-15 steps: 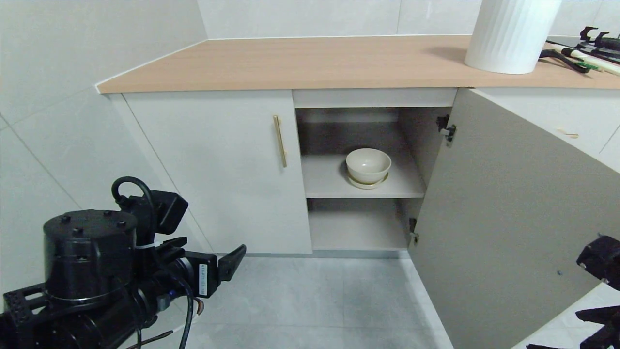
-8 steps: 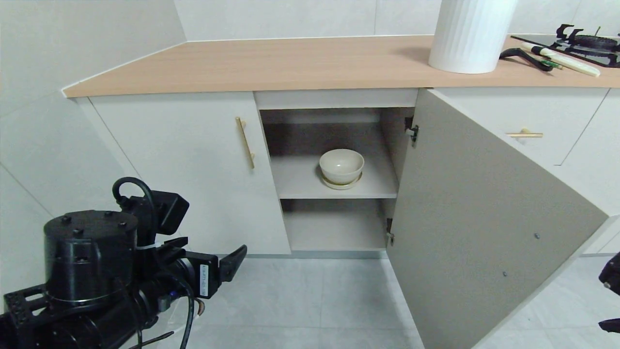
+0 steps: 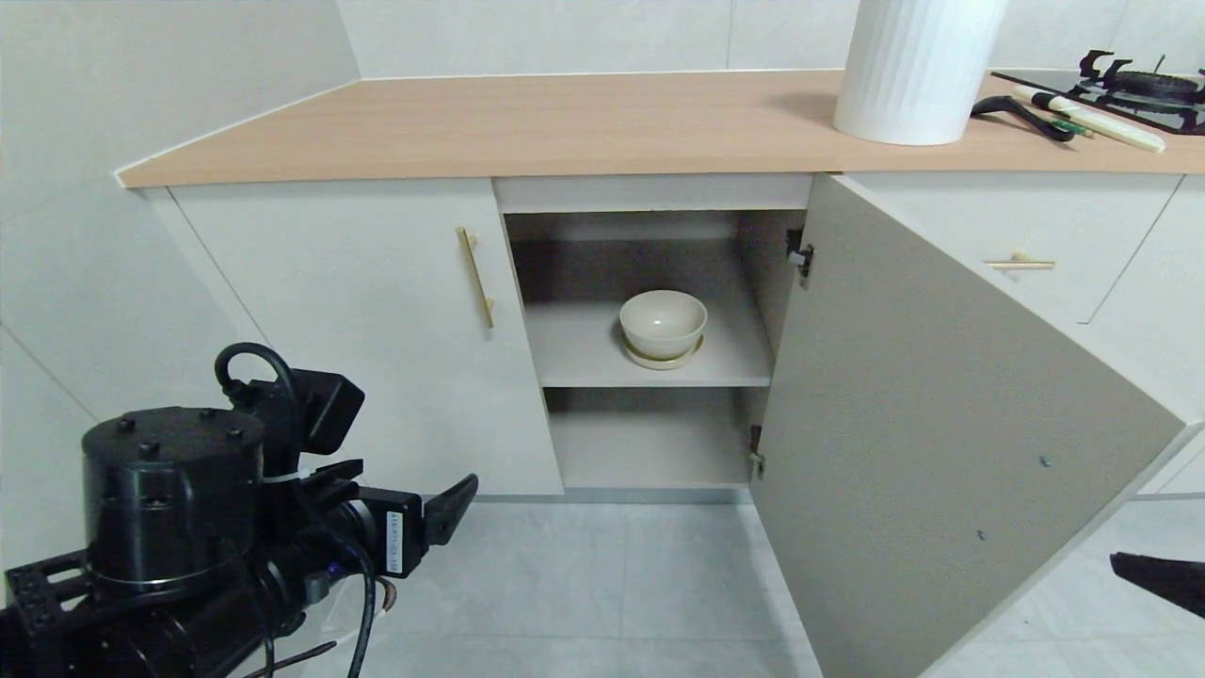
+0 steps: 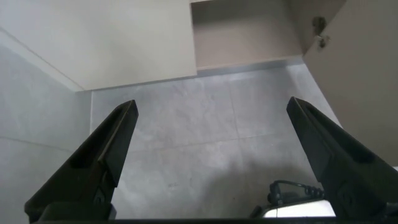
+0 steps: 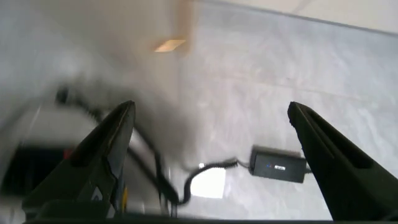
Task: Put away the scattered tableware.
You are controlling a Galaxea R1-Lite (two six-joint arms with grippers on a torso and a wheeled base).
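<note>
A cream bowl [image 3: 663, 320] stands on a small plate [image 3: 664, 358] on the upper shelf of the open cabinet [image 3: 650, 372]. My left gripper [image 4: 211, 162] hangs low over the floor, left of and in front of the cabinet, open and holding nothing. One of its fingers [image 3: 450, 507] points toward the cabinet. My right gripper [image 5: 211, 162] is also open and holding nothing above the floor. One dark finger [image 3: 1158, 576] of it juts in at the right edge, beyond the open door.
The cabinet door [image 3: 923, 424] swings out wide to the right. The left door with a gold handle [image 3: 475, 276] is closed. On the counter stand a white ribbed container [image 3: 918, 71] and utensils [image 3: 1083, 113]. A cable and adapter [image 5: 278, 165] lie on the floor.
The camera swung right during the first half second, shifting the cabinet leftward in the picture. The right arm's shape at the right edge has moved up. Bowl and left arm are unchanged.
</note>
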